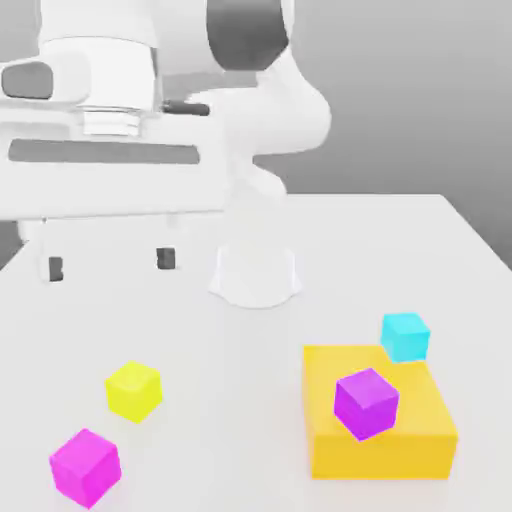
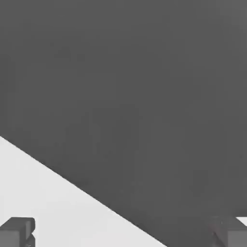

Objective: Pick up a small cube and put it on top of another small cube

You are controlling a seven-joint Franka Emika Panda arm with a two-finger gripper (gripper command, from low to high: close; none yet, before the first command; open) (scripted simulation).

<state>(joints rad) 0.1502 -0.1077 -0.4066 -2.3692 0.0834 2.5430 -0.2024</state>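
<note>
- The claw (image 1: 110,264) hangs above the back part of the white surface (image 1: 230,400), at the exterior view's left; its two dark fingertips (image 1: 165,258) stand far apart with nothing between them.
- In the hand view both fingertips (image 2: 17,231) sit at opposite corners of the picture, spread wide, over a corner of the surface (image 2: 43,198) and dark ground beyond.
- Landmark: the large orange block (image 1: 400,440), lying flat on the surface toward the exterior view's right.
- The small magenta-pink cube (image 1: 85,466) rests on the surface well apart from the orange block, toward the exterior view's left and near the front edge; it is free of the claw.
- The yellow cube (image 1: 133,390) stands between the magenta-pink cube and the orange block, nearer the pink one and a little further back, not touching it.
- A purple cube (image 1: 366,402) sits on top of the orange block, turned at an angle.
- A cyan cube (image 1: 405,336) stands on top of the orange block, at its back edge.
- The arm's white base (image 1: 254,275) stands behind the orange block, toward the middle of the surface.
</note>
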